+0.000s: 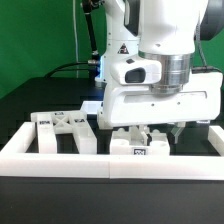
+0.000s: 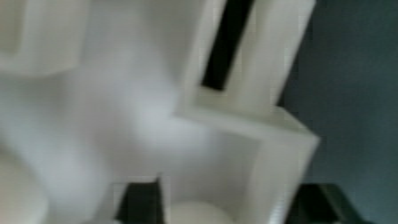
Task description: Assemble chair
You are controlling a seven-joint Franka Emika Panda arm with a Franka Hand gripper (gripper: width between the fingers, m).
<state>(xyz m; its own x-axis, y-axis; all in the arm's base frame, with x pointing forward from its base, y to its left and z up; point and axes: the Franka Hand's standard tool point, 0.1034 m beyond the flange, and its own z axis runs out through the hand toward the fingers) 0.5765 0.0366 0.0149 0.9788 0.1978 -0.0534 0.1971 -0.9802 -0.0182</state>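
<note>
The chair lies in loose white blocky parts with black-and-white tags. A group of frame pieces sits at the exterior view's left, inside the rail. Another tagged chair part lies right under the arm. My gripper is down low on it. In the wrist view the picture is blurred, and a white chair part with a dark slot fills it. My gripper has its two fingers about half open, and the white part fills the whole gap between them.
A long white rail runs across the front of the workspace, with a side arm at the exterior view's left. The table top is black. A green backdrop and cables stand behind the arm.
</note>
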